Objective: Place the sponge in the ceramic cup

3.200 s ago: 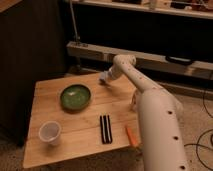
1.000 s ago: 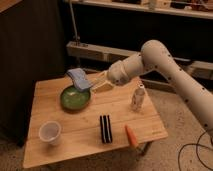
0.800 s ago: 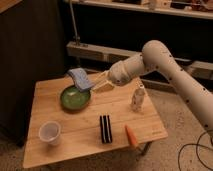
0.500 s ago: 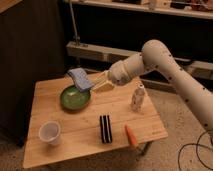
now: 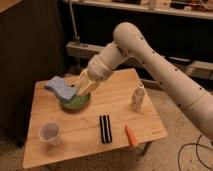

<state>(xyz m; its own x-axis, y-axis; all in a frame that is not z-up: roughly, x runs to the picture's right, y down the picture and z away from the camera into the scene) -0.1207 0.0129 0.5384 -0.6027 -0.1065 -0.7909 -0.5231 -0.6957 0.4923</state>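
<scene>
The blue-lavender sponge (image 5: 60, 88) hangs in the air above the left rim of the green bowl (image 5: 76, 102), tilted. My gripper (image 5: 73, 91) is shut on the sponge's right edge, reaching in from the white arm at upper right. The pale ceramic cup (image 5: 50, 133) stands upright near the table's front left corner, well below and left of the sponge.
A black ridged block (image 5: 105, 128) lies at the table's front centre, an orange carrot-like piece (image 5: 131, 135) to its right. A slim white bottle (image 5: 137, 98) stands right of centre. The wooden table (image 5: 120, 142) ends close in front of the cup. Dark cabinet at left.
Over the last second the sponge and gripper have drifted slightly down and left above the bowl. Earlier still the arm stood at the table's back, with no sponge lifted.
</scene>
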